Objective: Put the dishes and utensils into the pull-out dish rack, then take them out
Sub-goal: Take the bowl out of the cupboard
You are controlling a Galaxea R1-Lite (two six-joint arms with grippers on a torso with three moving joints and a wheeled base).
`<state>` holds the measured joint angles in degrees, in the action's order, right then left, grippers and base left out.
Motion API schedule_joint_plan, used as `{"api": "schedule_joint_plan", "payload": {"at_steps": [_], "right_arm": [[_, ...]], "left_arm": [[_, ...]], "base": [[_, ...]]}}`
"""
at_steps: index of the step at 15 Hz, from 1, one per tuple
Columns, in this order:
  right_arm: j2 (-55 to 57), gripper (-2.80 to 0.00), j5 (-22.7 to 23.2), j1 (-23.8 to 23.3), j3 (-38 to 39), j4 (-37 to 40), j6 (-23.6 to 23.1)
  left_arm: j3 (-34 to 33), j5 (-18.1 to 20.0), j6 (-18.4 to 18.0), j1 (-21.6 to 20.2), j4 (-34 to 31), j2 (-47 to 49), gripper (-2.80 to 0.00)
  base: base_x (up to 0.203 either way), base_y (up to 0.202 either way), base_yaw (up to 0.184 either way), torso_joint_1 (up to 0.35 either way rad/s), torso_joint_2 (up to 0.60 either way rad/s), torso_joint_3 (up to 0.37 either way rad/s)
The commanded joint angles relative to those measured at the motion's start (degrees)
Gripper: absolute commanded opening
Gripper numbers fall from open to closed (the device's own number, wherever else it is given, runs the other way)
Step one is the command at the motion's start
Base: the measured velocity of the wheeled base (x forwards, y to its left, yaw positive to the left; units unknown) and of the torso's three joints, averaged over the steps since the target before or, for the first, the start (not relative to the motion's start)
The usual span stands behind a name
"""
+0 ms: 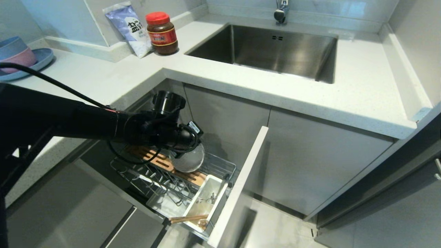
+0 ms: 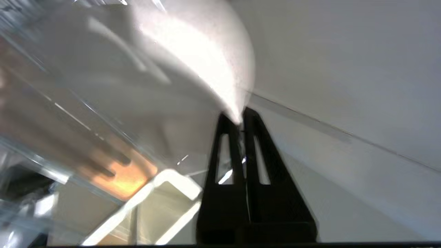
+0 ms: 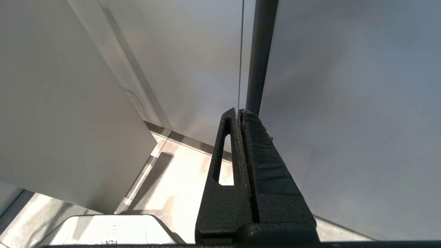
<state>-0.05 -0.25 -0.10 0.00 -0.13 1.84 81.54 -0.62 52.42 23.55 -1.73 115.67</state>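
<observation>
Bowl (image 2: 193, 55) rim pinched in left gripper (image 2: 241, 119) jaws, above dish rack (image 1: 220, 165).

- The matte black tubular left arm (image 1: 69, 120) ended in a bulky wrist with a round black cylindrical housing (image 1: 168, 101).
- A thin black cable (image 1: 51, 81) ran along it.
- The black tapered left gripper (image 2: 241, 119) and black grainy-textured right gripper (image 3: 237, 113) had slotted fingers.

Sink (image 1: 275, 48), red-lidded jar (image 1: 162, 33), salt bag (image 1: 130, 29), blue plate (image 1: 41, 60).
</observation>
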Motion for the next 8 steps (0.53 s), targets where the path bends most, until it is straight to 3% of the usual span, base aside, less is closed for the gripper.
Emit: {"api": "schedule_joint_plan", "payload": {"at_steps": [1,8], "right_arm": [[-0.1,-2.8,0.0,0.0,0.0,0.0,0.0],[-0.1,-2.8,0.0,0.0,0.1,0.0,0.0]], "left_arm": [[-1.9,0.0,0.3,0.6,1.5,-4.3,-2.8],[-6.7,-0.1,-0.2,3.6,2.1,-21.0,-2.8]], "base": [[0.0,0.0,0.0,0.0,0.0,0.0],[0.0,0.0,0.0,0.0,0.0,0.0]]}}
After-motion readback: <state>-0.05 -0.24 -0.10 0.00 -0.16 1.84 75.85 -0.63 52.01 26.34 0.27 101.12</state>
